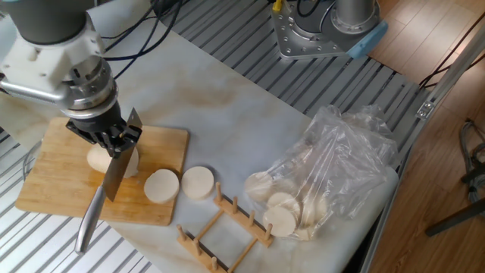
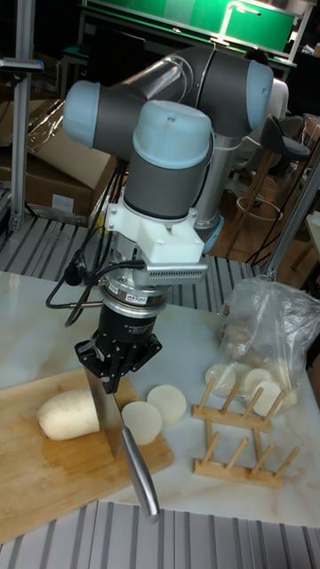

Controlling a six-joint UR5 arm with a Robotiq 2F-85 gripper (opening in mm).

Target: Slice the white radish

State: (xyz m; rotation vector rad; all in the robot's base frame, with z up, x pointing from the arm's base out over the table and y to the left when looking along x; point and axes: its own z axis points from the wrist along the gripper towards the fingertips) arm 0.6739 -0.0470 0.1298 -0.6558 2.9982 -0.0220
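The arm [image 2: 169,98] is built of thick, dark grey tubes joined by rounded joints with pale blue caps, 4 of which show in the tall fixed view. Below the nearest joint [image 2: 173,142] sits a white, boxy wrist block [image 2: 160,244] with a grey ribbed panel on its front face. Under that comes a silvery metal ring, then a black cylinder bearing a small white label. The gripper [image 2: 113,366] is black, with short, dark fingers [image 1: 114,135] and a small orange spot between them. Black cables [image 2: 84,267] loop from the wrist on its left side.
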